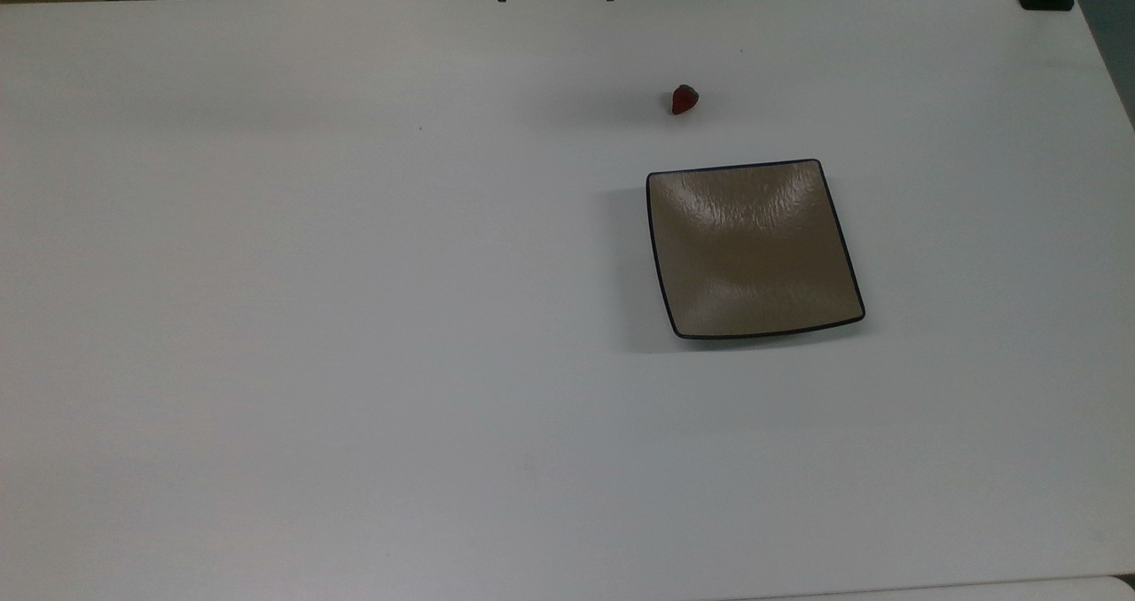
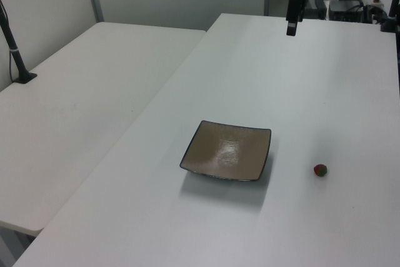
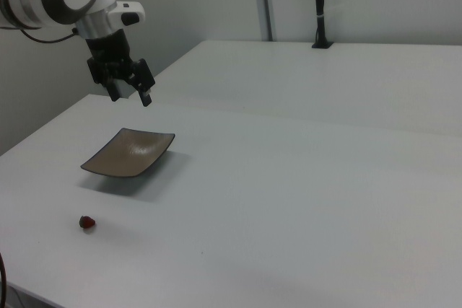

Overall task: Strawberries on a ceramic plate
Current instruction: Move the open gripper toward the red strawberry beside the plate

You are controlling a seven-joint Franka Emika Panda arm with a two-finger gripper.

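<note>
I have the small red strawberry with its dark greenish leafy top [image 1: 684, 99] lying bare on the white table surface [image 1: 355, 317], not on the plate. In the top view it sits toward that view's far edge, somewhat right of the middle, and well in from the right edge. The square glossy brown-taupe ceramic plate with a thin dark rim and upturned corners [image 1: 753, 248] lies flat on the same surface, nearer the middle of the table's depth and a little to the top view's right of the berry; the two are near each other but clearly apart, with bare white table between them. In the left view the plate [image 2: 227, 151] is in the middle of the table and the strawberry [image 2: 320, 170] rests to the left view's right of it, closer to that edge. In the right view the berry [image 3: 87, 222] lies close to the near left corner of the table, with the plate [image 3: 130, 153] just behind it. From here I see the Panda's black two-finger gripper [image 3: 130, 92] hanging in the air above and behind the plate's far side, touching nothing; its fingers are spread wide and hold nothing between them.
</note>
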